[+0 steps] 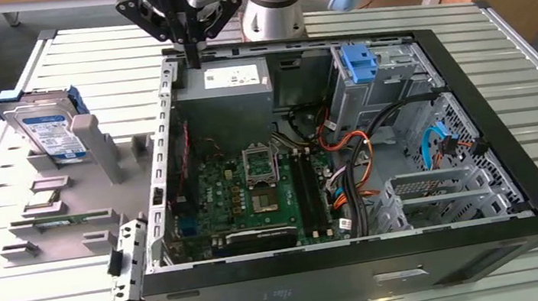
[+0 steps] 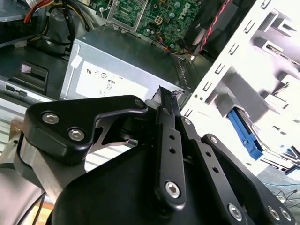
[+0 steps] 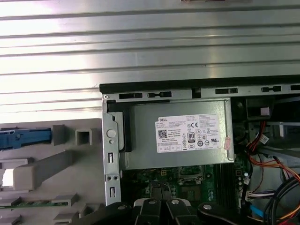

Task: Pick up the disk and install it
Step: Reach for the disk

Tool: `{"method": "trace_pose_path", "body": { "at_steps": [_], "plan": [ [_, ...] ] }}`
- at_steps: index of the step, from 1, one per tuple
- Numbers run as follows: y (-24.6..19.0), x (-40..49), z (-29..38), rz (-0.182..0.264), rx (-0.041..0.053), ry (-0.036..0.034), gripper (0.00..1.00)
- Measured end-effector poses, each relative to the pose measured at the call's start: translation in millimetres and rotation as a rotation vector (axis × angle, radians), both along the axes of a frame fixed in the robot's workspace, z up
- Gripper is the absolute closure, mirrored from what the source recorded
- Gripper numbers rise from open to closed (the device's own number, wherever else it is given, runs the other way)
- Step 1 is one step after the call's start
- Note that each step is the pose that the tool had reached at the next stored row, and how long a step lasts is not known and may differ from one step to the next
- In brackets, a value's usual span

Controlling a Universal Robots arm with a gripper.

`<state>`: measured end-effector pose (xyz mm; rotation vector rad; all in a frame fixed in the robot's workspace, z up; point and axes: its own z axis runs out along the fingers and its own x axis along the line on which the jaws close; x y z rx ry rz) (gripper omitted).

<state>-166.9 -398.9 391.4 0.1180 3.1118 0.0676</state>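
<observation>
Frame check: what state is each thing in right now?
disk: upright in the grey holder outside the case, not gripped.
gripper: shut, empty, over the case wall beside the power supply.
computer case: side open, interior exposed.

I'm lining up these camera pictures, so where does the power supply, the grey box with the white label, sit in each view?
Exterior view: power supply in the case's corner at the exterior view's upper left, near the gripper.
Second wrist view: power supply just beyond the gripper.
First wrist view: power supply against the case's black rim.
Shared landmark: the green motherboard borders it in every view.
</observation>
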Motion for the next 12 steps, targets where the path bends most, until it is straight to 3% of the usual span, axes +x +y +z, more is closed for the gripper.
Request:
{"method": "trace_pose_path", "body": {
  "at_steps": [12],
  "plan": [
    [0.0, -18.9, -0.4, 0.000, 0.0000, -0.0012, 0.89]
  ]
}}
